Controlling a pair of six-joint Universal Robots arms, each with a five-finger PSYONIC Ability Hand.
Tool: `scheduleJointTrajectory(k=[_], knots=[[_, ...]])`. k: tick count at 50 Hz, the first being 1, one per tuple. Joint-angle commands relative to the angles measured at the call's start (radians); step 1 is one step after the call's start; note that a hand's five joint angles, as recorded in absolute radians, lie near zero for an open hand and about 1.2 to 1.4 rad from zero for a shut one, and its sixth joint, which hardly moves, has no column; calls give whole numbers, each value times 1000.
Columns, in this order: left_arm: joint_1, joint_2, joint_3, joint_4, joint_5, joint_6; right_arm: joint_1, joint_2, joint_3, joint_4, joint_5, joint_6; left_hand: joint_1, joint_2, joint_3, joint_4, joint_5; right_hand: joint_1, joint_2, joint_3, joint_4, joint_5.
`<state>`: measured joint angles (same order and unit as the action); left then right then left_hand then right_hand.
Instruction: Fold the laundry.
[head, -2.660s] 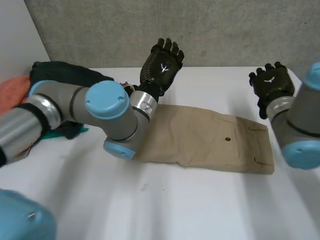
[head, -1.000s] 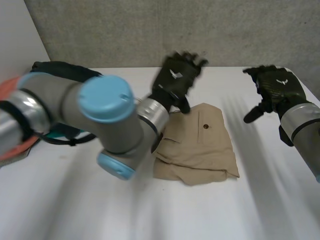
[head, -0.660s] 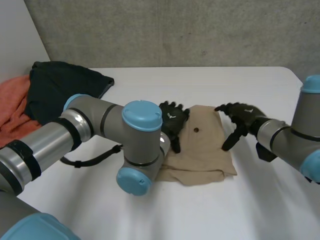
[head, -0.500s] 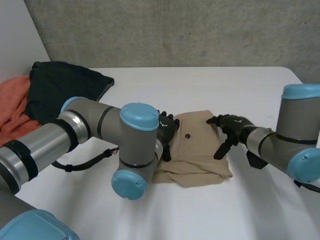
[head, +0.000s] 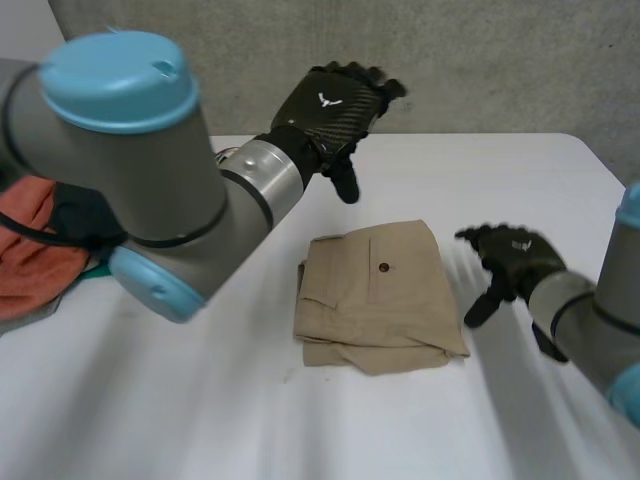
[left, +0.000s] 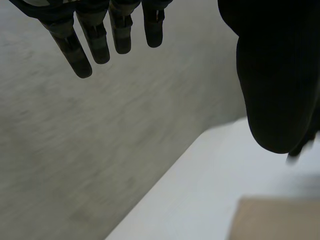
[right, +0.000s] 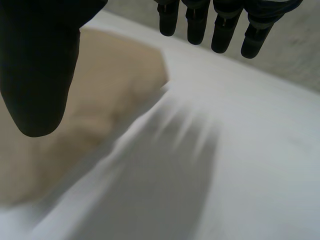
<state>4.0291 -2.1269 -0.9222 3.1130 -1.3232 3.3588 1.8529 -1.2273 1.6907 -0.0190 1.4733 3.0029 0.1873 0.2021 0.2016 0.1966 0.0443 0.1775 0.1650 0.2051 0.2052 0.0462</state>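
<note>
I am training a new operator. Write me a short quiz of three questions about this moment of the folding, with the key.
1. True or false: the left hand is gripping the tan trousers.
2. Where is the right hand? A. flat on top of the trousers; B. beside the trousers, fingers open; C. pressed against the wall.
3. Fill in: the cloth at the edge of the table, behind the left arm, is ___ in colour.

Key: 1 false, the left hand is raised, open and empty; 2 B; 3 orange.
</note>
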Motion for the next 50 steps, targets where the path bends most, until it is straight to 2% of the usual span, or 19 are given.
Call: scheduleJointTrajectory(k=[1, 5, 15, 17, 19, 20, 23, 29, 34, 43, 50], knots=[[45, 31, -63, -19, 425, -218, -1, 31, 101, -60, -132, 77, 6, -9, -9, -4, -26, -3, 10, -31, -31, -46], [44, 53, -81, -21, 484, -243, 2, 98, 92, -139, -162, 129, 9, -6, -6, -1, -23, -3, 10, -31, -31, -46], [41, 91, -115, -13, 450, -242, 11, 212, -17, -176, -154, 119, 9, -6, -6, -1, -23, 27, 40, -1, -1, -16], [41, 93, -119, -13, 440, -242, 11, 250, -58, -173, -154, 116, 9, -6, -6, -1, -23, 519, 531, 491, 491, 476], [39, 96, -122, -13, 433, -242, 11, 262, -81, -173, -154, 116, 9, -6, -6, -1, -23, 1108, 1121, 1080, 1080, 1065], [39, 102, -127, -11, 430, -240, 9, 265, -98, -176, -153, 120, 9, -6, -6, -1, -23, 1218, 1230, 1190, 1190, 1174], [39, 111, -135, -11, 426, -240, 3, 259, -117, -179, -143, 128, 9, -6, -6, -1, -23, 1219, 1231, 1191, 1191, 1176], [38, 140, -141, -11, 414, -242, -52, 298, -304, -196, -77, 165, 9, -6, -6, -1, -23, 1219, 1231, 1191, 1191, 1176], [24, 166, -141, -11, 415, -242, -187, 443, -562, -132, -21, 179, 9, -6, -6, -1, -23, 1219, 1231, 1191, 1191, 1176], [-2, 162, -132, -21, 400, -243, -354, 712, -1025, -9, 70, 185, 9, -6, -6, -1, -23, 1219, 1231, 1191, 1191, 1176], [-18, 142, -109, -39, 315, -240, -448, 893, -1322, 39, 82, 183, 9, -6, -6, -1, -23, 1219, 1231, 1191, 1191, 1176]])
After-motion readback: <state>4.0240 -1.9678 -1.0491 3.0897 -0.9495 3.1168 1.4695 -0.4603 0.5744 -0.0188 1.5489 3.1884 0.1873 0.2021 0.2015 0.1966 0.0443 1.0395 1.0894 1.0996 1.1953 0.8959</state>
